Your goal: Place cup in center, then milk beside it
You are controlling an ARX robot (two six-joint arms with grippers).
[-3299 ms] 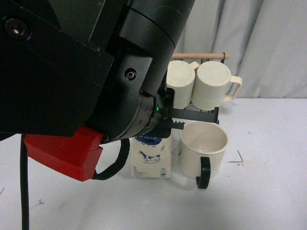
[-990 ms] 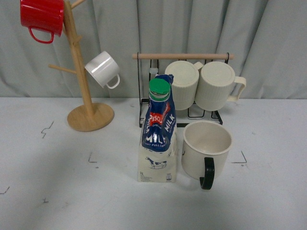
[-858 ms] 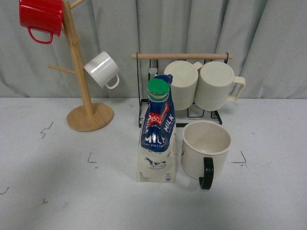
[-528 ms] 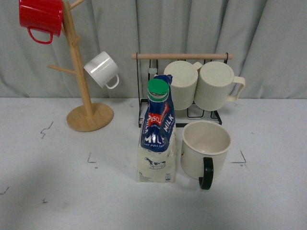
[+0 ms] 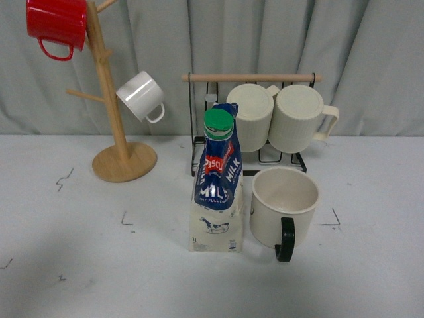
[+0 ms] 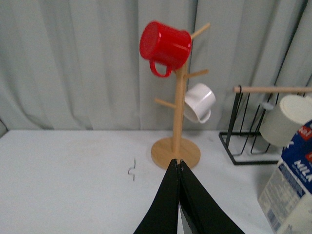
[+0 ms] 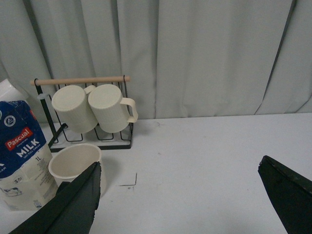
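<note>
Front view shows you the cup point(image 5: 285, 207) standing mid-table, open mouth up and black handle turned toward the near edge, with the milk point(image 5: 217, 187) upright just beside it on its left; I'd judge both placements done. Neither leans on the wire rack point(image 5: 252, 119) nearer the far edge, so they stand free (no support needed). The left gripper point(image 6: 179, 165) has its black fingers pressed together, holding nothing, pointing toward the wooden mug tree point(image 6: 176, 124). The right gripper point(image 7: 180, 195) is spread wide, empty, touching neither carton nor mug, well clear of both.
</note>
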